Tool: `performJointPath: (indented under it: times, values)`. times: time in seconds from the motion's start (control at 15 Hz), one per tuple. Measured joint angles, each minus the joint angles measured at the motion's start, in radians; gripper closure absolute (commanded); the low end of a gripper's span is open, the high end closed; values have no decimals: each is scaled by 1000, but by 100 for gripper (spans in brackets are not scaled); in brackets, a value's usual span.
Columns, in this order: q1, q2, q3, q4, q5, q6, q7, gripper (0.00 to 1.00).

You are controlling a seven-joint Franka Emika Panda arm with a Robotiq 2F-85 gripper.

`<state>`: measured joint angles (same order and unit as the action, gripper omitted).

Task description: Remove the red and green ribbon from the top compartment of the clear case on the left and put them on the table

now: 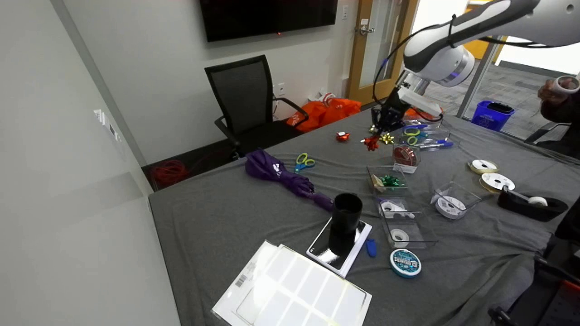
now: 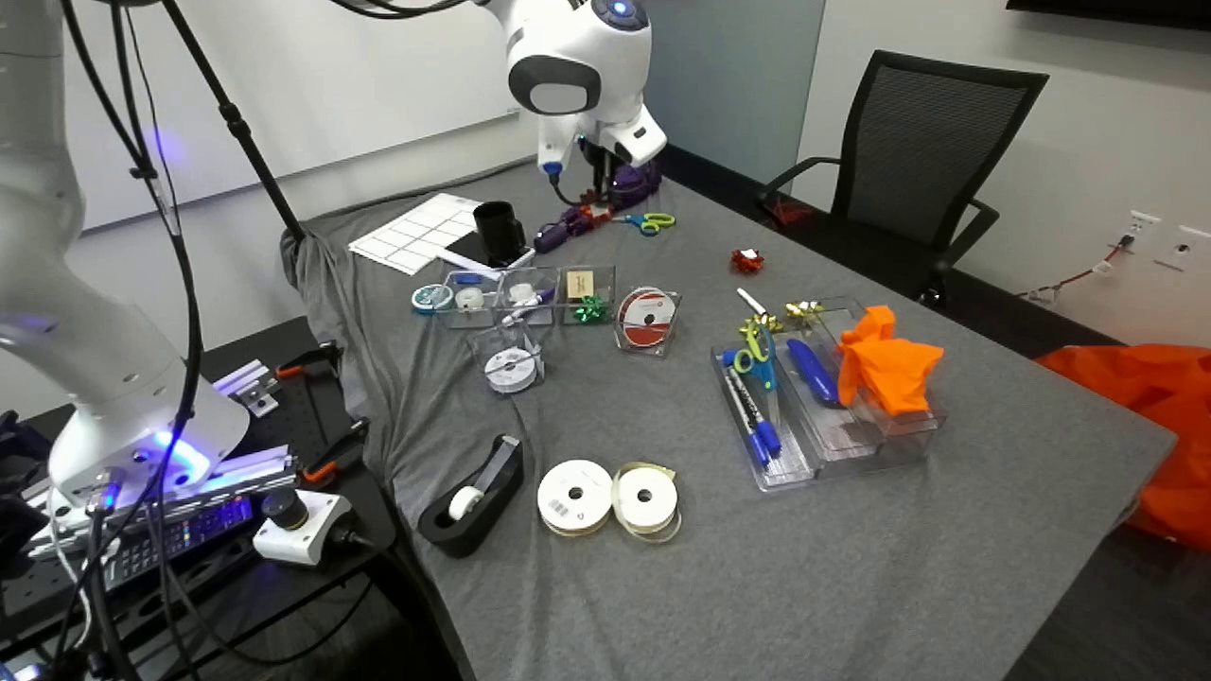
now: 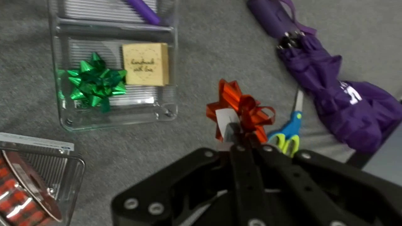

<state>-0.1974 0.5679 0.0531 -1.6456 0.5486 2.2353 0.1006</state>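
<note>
The black metal tool [image 3: 240,142] is pinched tight on one edge of a shiny red star-shaped ribbon bow [image 3: 251,116], close by its white paper tab [image 3: 226,121]. That seems a good spot, since the springy loops poke out free and don't get squashed. The bow hangs in the air outside the clear boxy plastic case [image 3: 132,116], above the grey cloth tabletop [image 1: 337,167], so I think it is ready to be put down. A shiny green star-shaped ribbon bow [image 3: 97,80] sits in an end compartment of the case, beside a square tan block [image 3: 146,64], maybe wood. It looks loose there, so it should lift out easily. Just beside the case, a round roll of red checked ribbon [image 3: 19,194] stands in a small clear plastic box [image 3: 67,175], maybe so it can't roll away. Apart from the case lie blue-and-yellow metal scissors [image 3: 293,124] and a folded purple cloth umbrella [image 3: 329,84], perhaps so they don't get in the way. Another shiny red ribbon bow [image 1: 343,136] rests well apart from the case.
</note>
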Motion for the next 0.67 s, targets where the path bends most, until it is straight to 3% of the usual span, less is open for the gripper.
performJointPath:
  times: [0.27, 0.67]
  values:
    - [-6, 35, -18, 111, 108, 80, 80, 100]
    - [1, 296, -63, 391, 131, 287, 295, 100]
